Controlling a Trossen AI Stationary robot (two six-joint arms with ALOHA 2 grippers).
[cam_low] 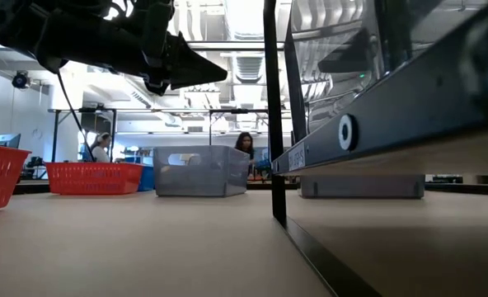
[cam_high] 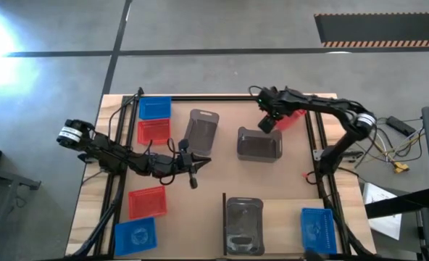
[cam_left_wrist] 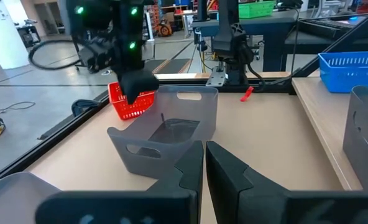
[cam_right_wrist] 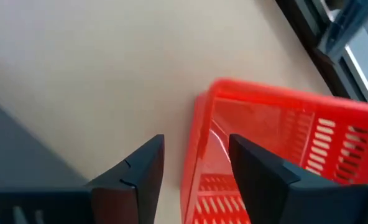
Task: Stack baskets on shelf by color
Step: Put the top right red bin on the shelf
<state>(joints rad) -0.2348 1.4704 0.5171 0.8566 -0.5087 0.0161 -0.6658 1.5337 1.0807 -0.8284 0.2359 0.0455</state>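
Note:
My right gripper point(cam_right_wrist: 196, 155) is open at the far right of the table point(cam_high: 269, 122). Its fingers stand on either side of a red basket's near end wall point(cam_right_wrist: 201, 134), one outside and one over the inside; no touch shows. That red basket point(cam_high: 293, 119) lies at an angle by the right frame. My left gripper point(cam_high: 197, 164) is shut and empty above the table's middle, beside one grey basket point(cam_high: 201, 130) and facing another point(cam_left_wrist: 165, 134). A third grey basket point(cam_high: 245, 225) and a blue basket point(cam_high: 318, 230) sit on the shelf point(cam_high: 283, 217).
On the table's left side stand two red baskets point(cam_high: 153, 131) point(cam_high: 147, 201) and two blue ones point(cam_high: 155, 107) point(cam_high: 136, 235). The shelf's dark upright edge point(cam_high: 224, 214) rises at the near middle. Black frame rails point(cam_high: 319, 156) run along both sides. People show in the room behind point(cam_low: 246, 144).

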